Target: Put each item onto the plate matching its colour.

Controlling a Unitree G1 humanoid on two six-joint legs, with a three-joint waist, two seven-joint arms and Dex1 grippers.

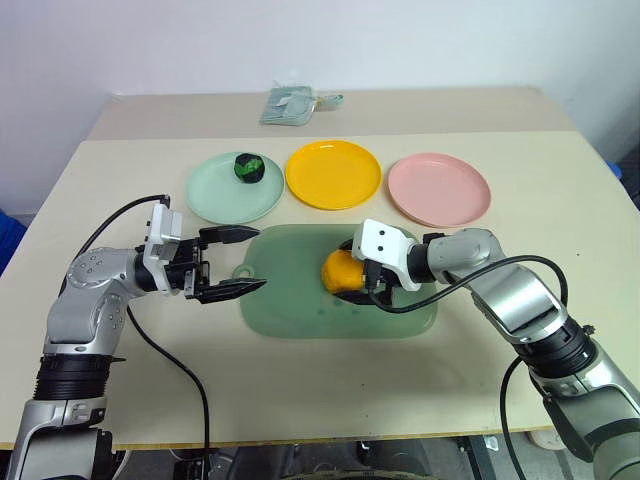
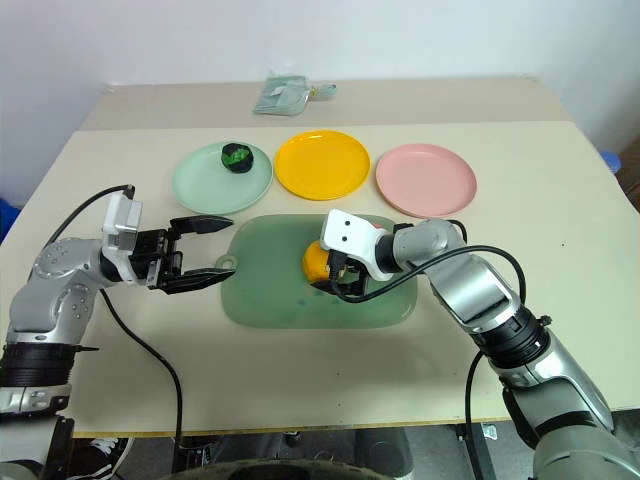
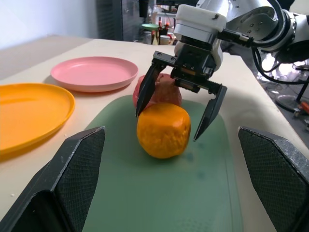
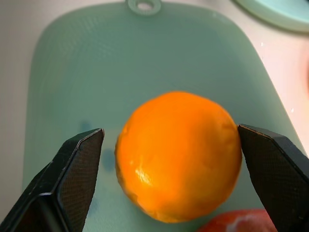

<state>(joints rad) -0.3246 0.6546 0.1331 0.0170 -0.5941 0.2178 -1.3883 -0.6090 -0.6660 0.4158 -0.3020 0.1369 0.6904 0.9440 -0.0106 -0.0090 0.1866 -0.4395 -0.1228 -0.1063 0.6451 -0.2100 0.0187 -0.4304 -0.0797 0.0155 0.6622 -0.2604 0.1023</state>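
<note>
A round orange fruit (image 4: 178, 154) sits on the translucent green cutting board (image 1: 300, 300). My right gripper (image 3: 167, 125) is open and straddles the fruit, one finger on each side. A gap shows between the fruit and at least one finger. The red-pink apple (image 3: 161, 89) lies just behind the orange, touching it. The dark green lumpy vegetable (image 1: 248, 167) rests on the mint green plate (image 1: 215, 195). The yellow plate (image 1: 333, 174) and pink plate (image 1: 439, 188) stand bare. My left gripper (image 1: 258, 259) is open and holds nothing, level at the board's left end.
The three plates stand in a row behind the board. A small grey-green object (image 1: 290, 105) lies at the table's far edge. Black cables loop off both arms. Bare tabletop stretches in front of the board and to the far right.
</note>
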